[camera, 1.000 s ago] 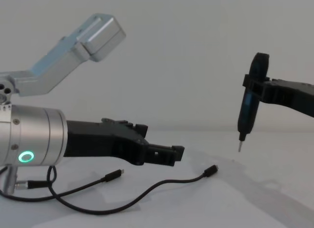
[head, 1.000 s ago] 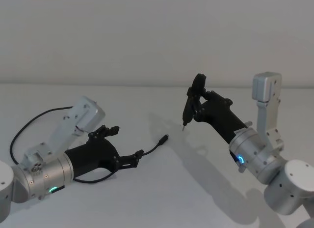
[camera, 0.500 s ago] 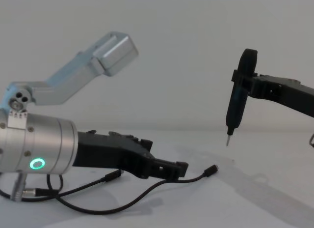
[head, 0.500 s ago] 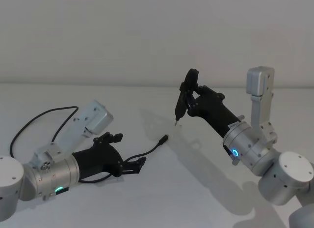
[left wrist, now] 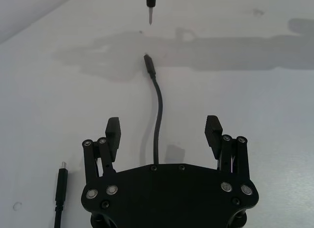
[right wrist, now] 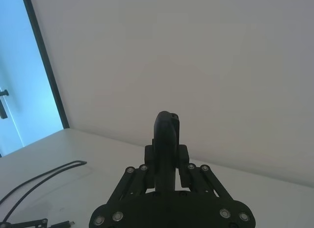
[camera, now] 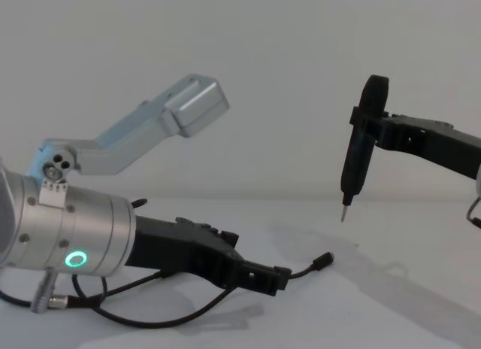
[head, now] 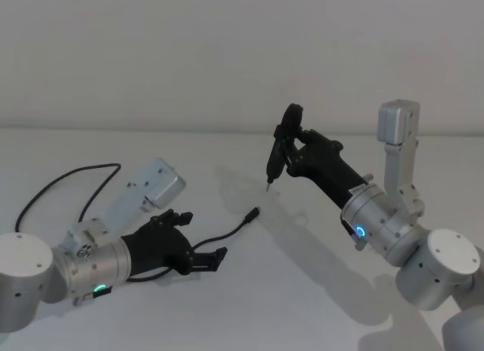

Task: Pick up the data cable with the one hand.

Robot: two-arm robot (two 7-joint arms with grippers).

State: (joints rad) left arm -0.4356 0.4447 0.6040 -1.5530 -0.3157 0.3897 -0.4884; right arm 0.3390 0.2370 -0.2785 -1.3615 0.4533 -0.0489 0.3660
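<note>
The data cable (head: 234, 228) is a thin black cord lying on the white table, and its small plug (head: 255, 213) points toward the middle. My left gripper (head: 199, 238) is low over the table and open. In the left wrist view the cable (left wrist: 158, 110) runs straight between the two spread fingers (left wrist: 114, 132), and neither finger touches it. From the chest the left gripper (camera: 270, 277) sits just above the cord (camera: 304, 270). My right gripper (head: 291, 150) hangs above the plug, shut on a slim black tool (head: 278, 156) with a metal tip.
The data cable's other end (left wrist: 61, 181), with a silver connector, lies beside the left gripper. More black cord (head: 64, 181) loops at the table's far left. The tool tip (camera: 343, 212) hovers a little above and beyond the cable plug (camera: 325, 259).
My left gripper has sunk lower toward the table and stayed over the cable with its fingers apart. The right arm has carried the tool a little to the left.
</note>
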